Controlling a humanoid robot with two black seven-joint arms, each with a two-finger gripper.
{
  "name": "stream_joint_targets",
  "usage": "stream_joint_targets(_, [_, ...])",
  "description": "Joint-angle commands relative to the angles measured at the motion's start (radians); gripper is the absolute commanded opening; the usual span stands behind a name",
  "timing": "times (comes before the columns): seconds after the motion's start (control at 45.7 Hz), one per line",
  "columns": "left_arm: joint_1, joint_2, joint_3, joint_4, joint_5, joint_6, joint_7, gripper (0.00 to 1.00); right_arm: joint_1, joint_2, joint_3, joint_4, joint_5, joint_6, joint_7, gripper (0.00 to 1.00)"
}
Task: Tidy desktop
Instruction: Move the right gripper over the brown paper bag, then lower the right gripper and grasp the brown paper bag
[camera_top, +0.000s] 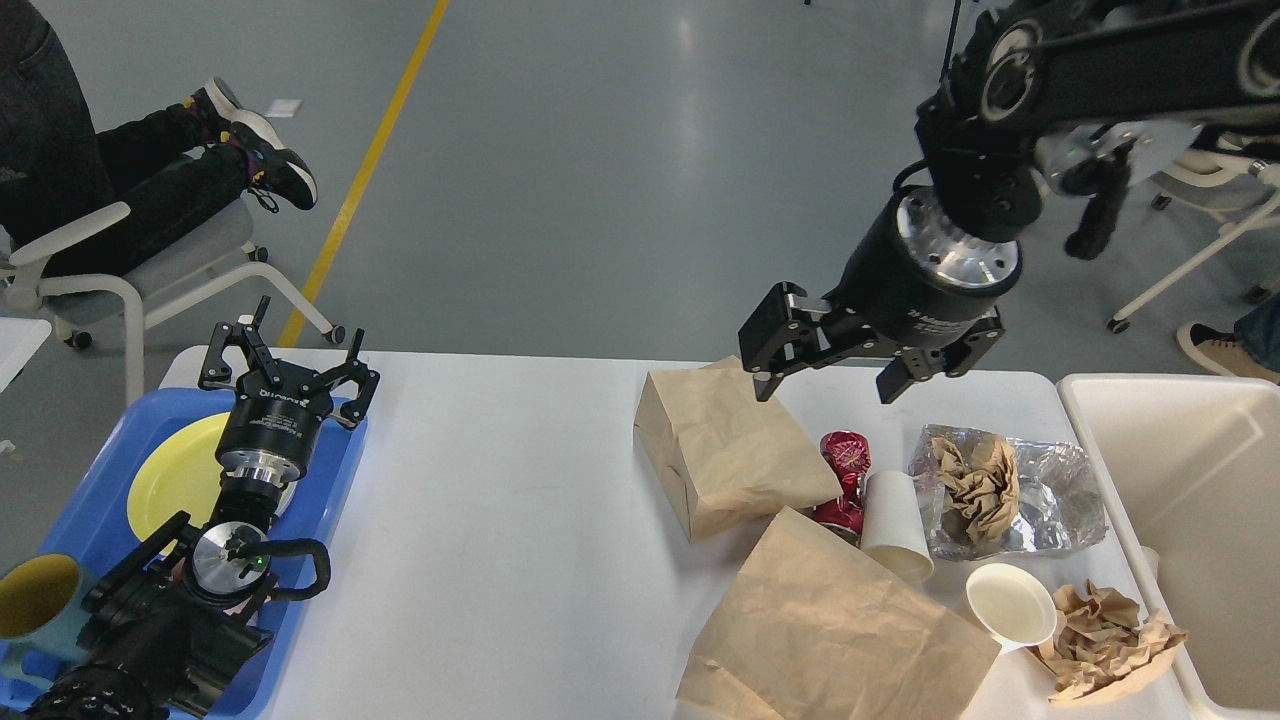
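The white desktop (500, 500) spans the view. On its right half lie two brown paper bags (725, 450) (835, 630), a crushed red can (848, 470), a tipped white paper cup (895, 525), a foil sheet with crumpled paper (1010, 490), a small white cup (1010, 605) and a brown paper wad (1105, 640). My right gripper (825, 385) hangs open above the far bag and the can, holding nothing. Over the far end of the blue tray (120, 440) at the left, my left gripper (285, 350) stands open and empty.
The blue tray holds a yellow plate (175, 475) and a yellow-lined mug (35, 595). A cream-white bin (1190, 500) stands at the desktop's right edge. A seated person (110, 150) is at the far left; chairs stand beyond the right corner.
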Motion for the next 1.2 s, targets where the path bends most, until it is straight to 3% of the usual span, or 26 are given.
stream_joint_targets(0.0, [0.000, 0.000, -0.001, 0.000, 0.000, 0.001, 0.000, 0.96, -0.158, 0.039, 0.079, -0.063, -0.002, -0.126, 0.000, 0.97])
stream_joint_targets(0.153, [0.000, 0.000, 0.001, 0.000, 0.000, 0.001, 0.000, 0.96, -0.333, 0.089, 0.087, -0.164, -0.022, -0.296, 0.001, 0.97])
stream_joint_targets(0.219, [0.000, 0.000, 0.001, 0.000, 0.000, 0.001, 0.000, 0.96, -0.405, 0.137, 0.087, -0.207, -0.056, -0.329, 0.004, 0.87])
stream_joint_targets(0.263, [0.000, 0.000, 0.001, 0.000, 0.000, 0.001, 0.000, 0.96, -0.454, 0.167, 0.085, -0.255, -0.109, -0.341, 0.007, 0.82])
stream_joint_targets(0.569, [0.000, 0.000, 0.001, 0.000, 0.000, 0.001, 0.000, 0.96, -0.756, 0.352, 0.085, -0.615, -0.359, -0.359, 0.015, 0.82])
stream_joint_targets(0.7, [-0.002, 0.000, 0.001, 0.000, 0.000, 0.001, 0.000, 0.96, -0.833, 0.362, 0.087, -0.709, -0.385, -0.364, 0.035, 0.81])
stream_joint_targets(0.854, [-0.002, 0.000, 0.001, 0.000, 0.000, 0.001, 0.000, 0.96, -0.893, 0.364, 0.087, -0.760, -0.414, -0.450, 0.049, 0.80])
stream_joint_targets(1.182, [-0.002, 0.000, -0.001, 0.000, 0.000, 0.000, 0.000, 0.96, -0.989, 0.359, 0.095, -0.757, -0.533, -0.523, 0.049, 0.80])
